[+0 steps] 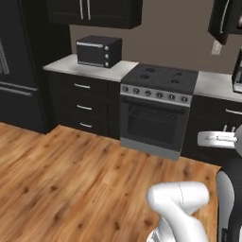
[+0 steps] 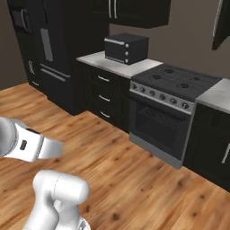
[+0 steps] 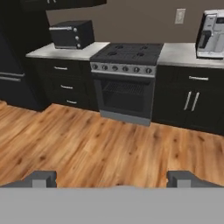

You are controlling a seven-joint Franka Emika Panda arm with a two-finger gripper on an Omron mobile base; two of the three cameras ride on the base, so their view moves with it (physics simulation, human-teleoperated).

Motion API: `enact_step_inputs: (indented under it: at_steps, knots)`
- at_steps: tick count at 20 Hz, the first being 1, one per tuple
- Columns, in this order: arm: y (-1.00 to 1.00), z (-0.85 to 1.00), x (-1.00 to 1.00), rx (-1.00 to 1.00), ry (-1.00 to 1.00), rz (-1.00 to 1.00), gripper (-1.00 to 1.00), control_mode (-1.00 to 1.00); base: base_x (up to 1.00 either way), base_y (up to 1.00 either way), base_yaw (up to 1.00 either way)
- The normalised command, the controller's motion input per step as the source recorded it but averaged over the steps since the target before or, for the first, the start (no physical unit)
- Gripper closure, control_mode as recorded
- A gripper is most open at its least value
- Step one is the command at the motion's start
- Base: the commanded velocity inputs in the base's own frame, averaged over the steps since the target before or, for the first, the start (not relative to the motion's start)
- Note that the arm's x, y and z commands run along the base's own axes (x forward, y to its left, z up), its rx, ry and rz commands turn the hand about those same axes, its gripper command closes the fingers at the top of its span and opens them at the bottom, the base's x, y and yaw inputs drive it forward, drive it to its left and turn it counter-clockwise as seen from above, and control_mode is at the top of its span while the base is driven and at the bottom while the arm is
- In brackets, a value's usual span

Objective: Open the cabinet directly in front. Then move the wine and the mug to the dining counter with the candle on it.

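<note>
A dark wall cabinet (image 1: 90, 10) with two doors and long pale vertical handles hangs shut above the counter at the back; it is also at the top of the right base view (image 2: 128, 10), and its lower edge (image 3: 61, 2) reaches the top of the hand view. My gripper (image 3: 113, 180) is open and holds nothing. Its two dark fingertips (image 3: 41, 178) stand wide apart over the wooden floor, far short of the cabinets. The wine, the mug, the candle and the dining counter are out of view.
A black gas stove with oven (image 1: 158, 106) stands ahead, with a toaster oven (image 1: 98, 50) on the counter to its left. A dark fridge (image 2: 49, 49) is far left and a coffee machine (image 3: 211, 34) at right. Another wall cabinet (image 1: 226, 19) hangs upper right. Wooden floor (image 1: 71, 175) lies between.
</note>
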Motion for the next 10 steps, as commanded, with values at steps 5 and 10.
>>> enact_step_inputs:
  at_steps: [5, 10]
  knots:
    - [0.00, 0.00, 0.00, 0.00, 0.00, 0.00, -1.00, 1.00, 0.33, -1.00, 0.00]
    - [0.00, 0.00, 0.00, 0.00, 0.00, 0.00, -1.00, 1.00, 0.54, -0.99, -0.19]
